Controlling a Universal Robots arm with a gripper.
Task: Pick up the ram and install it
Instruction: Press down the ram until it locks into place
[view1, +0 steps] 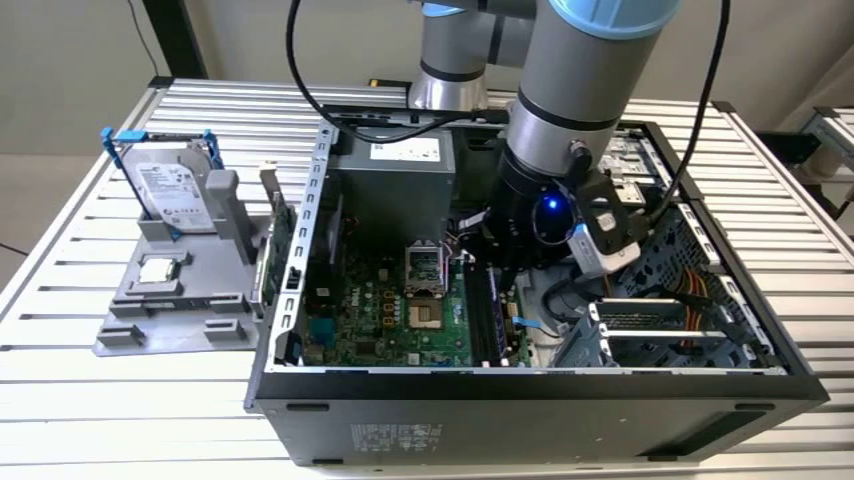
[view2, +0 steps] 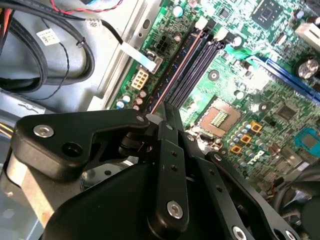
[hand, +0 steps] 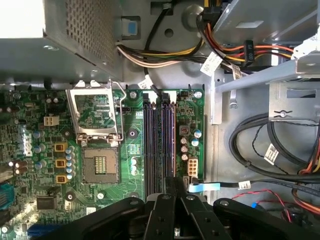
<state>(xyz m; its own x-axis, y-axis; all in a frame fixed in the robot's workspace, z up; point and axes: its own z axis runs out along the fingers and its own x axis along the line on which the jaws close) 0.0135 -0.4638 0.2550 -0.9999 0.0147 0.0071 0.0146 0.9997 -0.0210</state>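
The claw (view2: 167, 116) is shut, down inside the case (view1: 534, 385) at one end of the ram (view2: 176, 69), which looks stood in its slot, maybe not clicked in.

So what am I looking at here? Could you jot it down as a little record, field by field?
scene: open computer case on a slatted metal table
arm: reaches down into the case, over the motherboard
gripper: low over the memory slots
ram: thin stick standing on edge along the slots, running out from the gripper's tips
cpu socket: empty
outside the case: hard drive upright in a grey holder, at the exterior view's left
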